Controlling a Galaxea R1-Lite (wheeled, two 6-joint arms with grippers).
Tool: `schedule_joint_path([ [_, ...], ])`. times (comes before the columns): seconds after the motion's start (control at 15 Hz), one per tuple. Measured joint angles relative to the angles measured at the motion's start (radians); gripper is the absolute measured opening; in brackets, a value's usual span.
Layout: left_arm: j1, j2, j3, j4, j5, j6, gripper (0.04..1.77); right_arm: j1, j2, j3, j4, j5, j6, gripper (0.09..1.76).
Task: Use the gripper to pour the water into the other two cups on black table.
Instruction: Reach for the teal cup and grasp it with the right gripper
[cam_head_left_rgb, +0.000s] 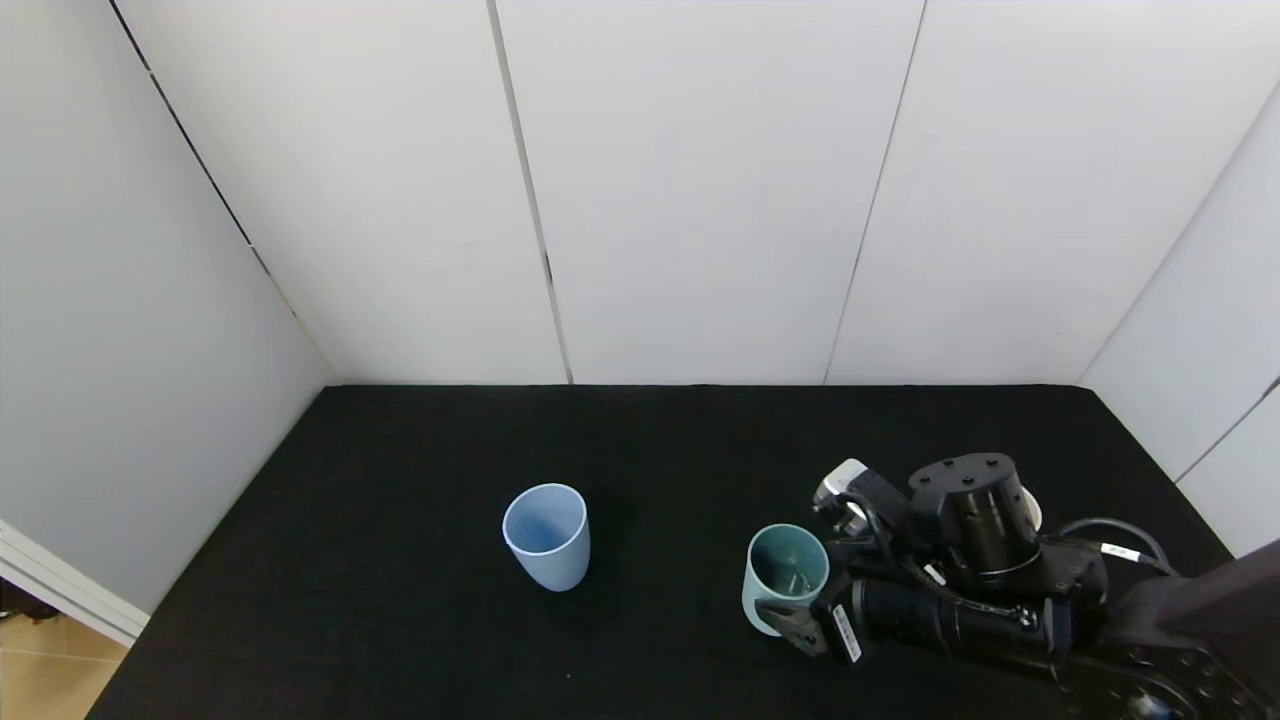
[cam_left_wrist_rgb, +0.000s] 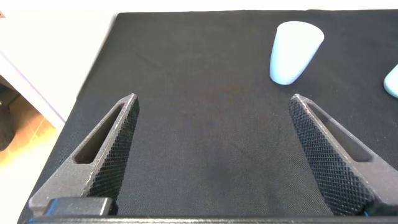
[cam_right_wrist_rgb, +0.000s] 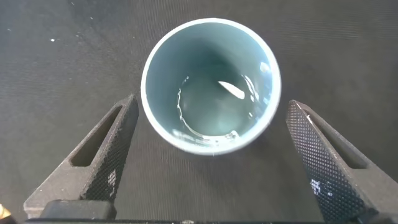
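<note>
The teal-green cup (cam_head_left_rgb: 785, 578) stands on the black table (cam_head_left_rgb: 400, 640) with water (cam_right_wrist_rgb: 231, 90) glinting in its bottom. My right gripper (cam_head_left_rgb: 812, 565) is open beside it. In the right wrist view the cup (cam_right_wrist_rgb: 211, 84) sits just ahead of my spread fingertips (cam_right_wrist_rgb: 124, 124), untouched. The light blue cup (cam_head_left_rgb: 546, 537) stands upright and apart to the left; it also shows in the left wrist view (cam_left_wrist_rgb: 295, 53). The cream-beige cup is hidden but for a pale sliver (cam_head_left_rgb: 1033, 508) behind my right wrist. My left gripper (cam_left_wrist_rgb: 214, 98) is open and empty, raised over the table.
White wall panels close the table at the back and on both sides. The table's left edge (cam_left_wrist_rgb: 93, 68) drops to a wooden floor. My right arm (cam_head_left_rgb: 980, 590) lies across the table's front right. The teal cup's edge shows in the left wrist view (cam_left_wrist_rgb: 392, 81).
</note>
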Motion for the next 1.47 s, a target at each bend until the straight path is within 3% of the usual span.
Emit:
schedule_joint_path([
  [0.47, 0.0, 0.0, 0.0, 0.0, 0.0, 0.0, 1.72, 0.035, 0.137, -0.006, -0.194, -0.074, 0.01, 1.71],
  [1.47, 0.0, 0.0, 0.0, 0.0, 0.0, 0.0, 1.72, 0.037, 0.183, 0.006, -0.238, -0.099, 0.039, 1.71],
])
